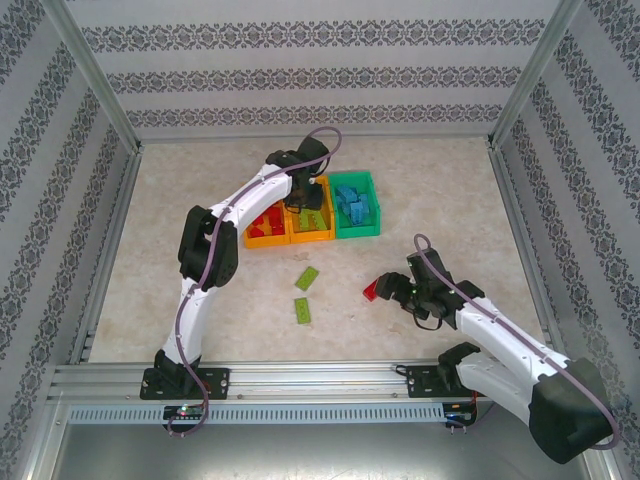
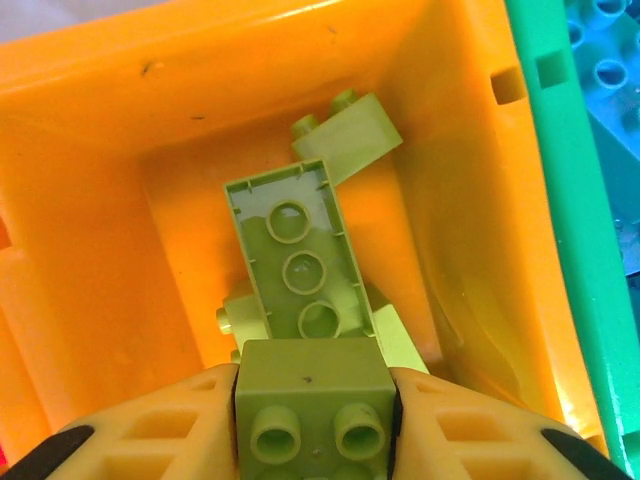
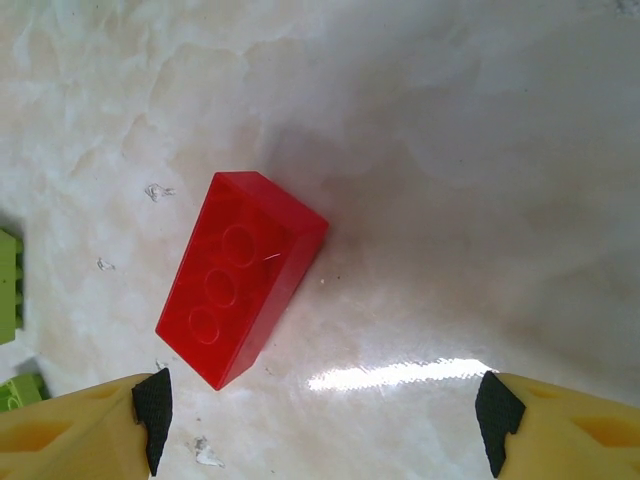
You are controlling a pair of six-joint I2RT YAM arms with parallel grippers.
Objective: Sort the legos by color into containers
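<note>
My left gripper (image 1: 300, 203) hangs over the middle orange container (image 1: 322, 236), shut on a lime green lego (image 2: 315, 405) that sits tight between both pads. Below it in that container (image 2: 90, 220) lie more lime legos, one long brick (image 2: 300, 260) with its hollow underside up. My right gripper (image 1: 396, 288) is low over the table and open (image 3: 320, 420); a red lego (image 3: 240, 290) lies underside up just ahead of its left finger, untouched. Two more lime legos (image 1: 307, 279) (image 1: 303, 310) lie on the table. The left orange container (image 1: 252, 240) holds red legos, and the green one (image 1: 356, 232) holds blue legos (image 1: 355, 205).
The three containers stand side by side at the table's far middle. The green container's wall (image 2: 570, 200) runs close on the right of my left gripper. Lime legos (image 3: 8, 285) show at the left edge of the right wrist view. Metal frame rails border the table.
</note>
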